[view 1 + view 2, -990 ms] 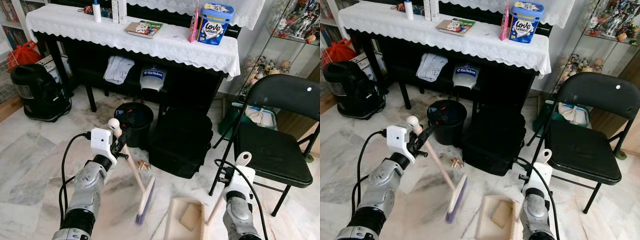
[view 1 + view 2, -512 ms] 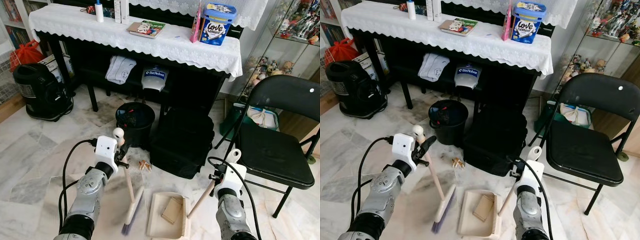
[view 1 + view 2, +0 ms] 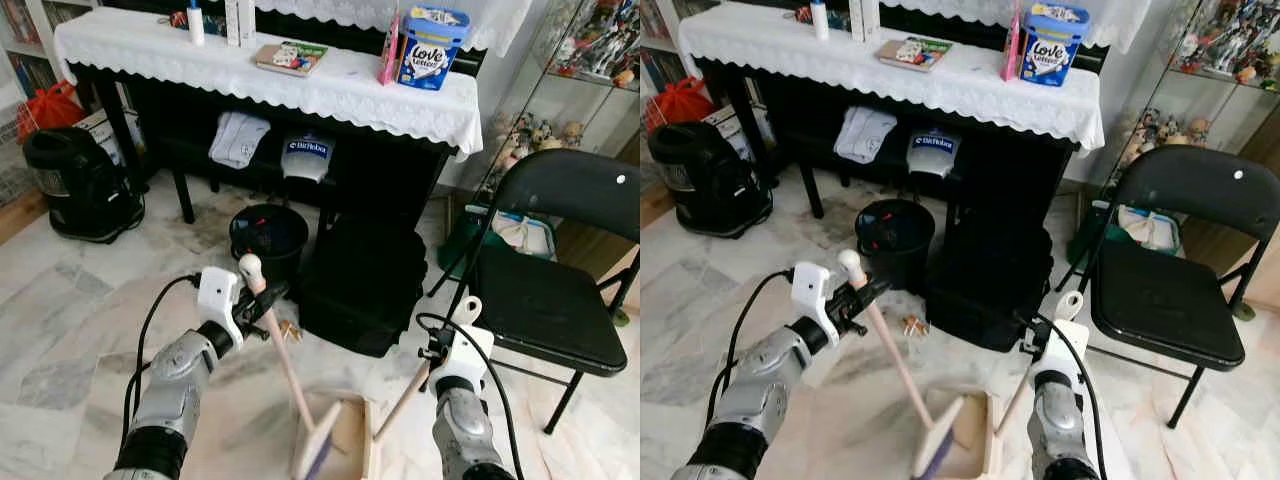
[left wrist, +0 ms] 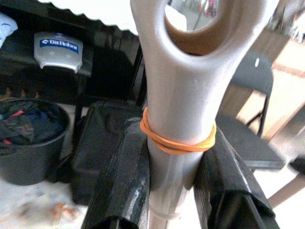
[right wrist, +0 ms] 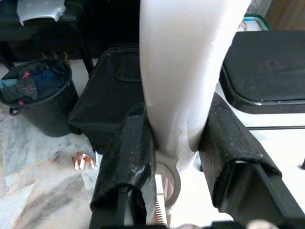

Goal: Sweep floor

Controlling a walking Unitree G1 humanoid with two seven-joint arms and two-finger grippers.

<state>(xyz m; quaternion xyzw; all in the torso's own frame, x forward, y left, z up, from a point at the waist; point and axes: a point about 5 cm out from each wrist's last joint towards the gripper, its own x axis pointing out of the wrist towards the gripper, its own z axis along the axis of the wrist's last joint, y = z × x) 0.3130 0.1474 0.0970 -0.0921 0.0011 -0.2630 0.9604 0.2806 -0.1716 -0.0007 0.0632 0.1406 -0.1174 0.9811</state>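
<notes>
Tools (image 3: pixel 262 300) (image 3: pixel 1036 345), two, gripping one brush (image 3: pixel 290 375), one dustpan (image 3: pixel 355 440)

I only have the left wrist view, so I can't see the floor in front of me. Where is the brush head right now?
Observer: The brush head sits at the mouth of the dustpan, on the floor ahead of you.
Operator: Who is holding the dustpan?
Observer: The right gripper is shut on the dustpan handle.
Operator: Any litter left outside the pan?
Observer: Yes, a small scrap of litter lies on the floor between the black bin and the brush handle, which the left gripper grips.
</notes>
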